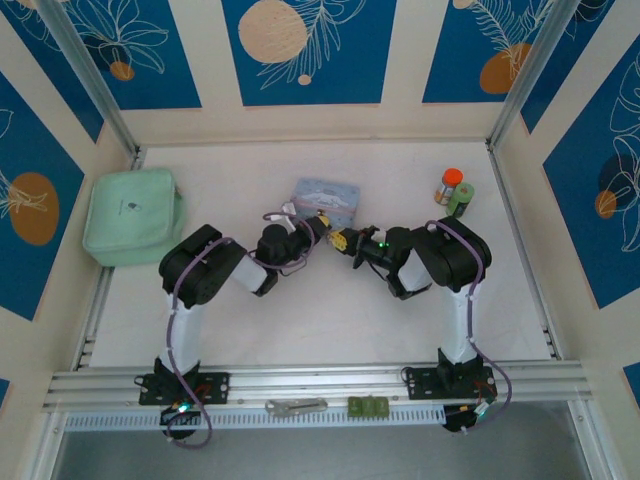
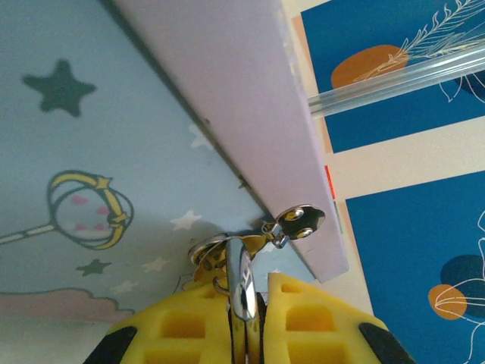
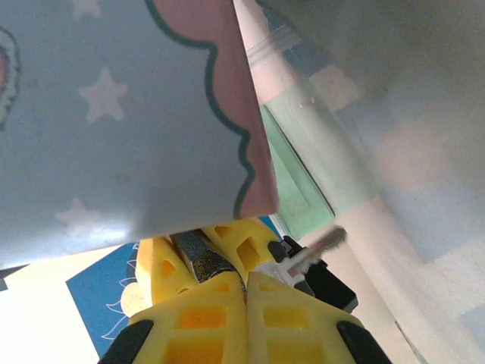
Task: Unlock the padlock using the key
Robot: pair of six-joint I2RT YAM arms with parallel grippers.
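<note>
The pale blue patterned tin [image 1: 325, 193] lies at the middle back of the table, and both grippers meet at its near edge. My left gripper [image 1: 320, 228] [image 2: 248, 282] is shut on the padlock [image 2: 242, 277], whose silvery shackle rises between the yellow pads toward the tin's metal clasp [image 2: 299, 221]. In the right wrist view the padlock's dark body [image 3: 198, 262] sits between the left gripper's fingers [image 3: 235, 235]. Right against it, my right gripper [image 1: 342, 240] [image 3: 246, 287] is shut on the key [image 3: 318, 246], a blurred silvery piece sticking out to the right of the tips.
A mint green pouch [image 1: 130, 215] lies at the back left. An orange-capped bottle [image 1: 450, 185] and a green container [image 1: 463, 197] stand at the back right. A silver wrench-like tool [image 1: 297, 406] and a small green piece [image 1: 368, 406] rest on the front rail.
</note>
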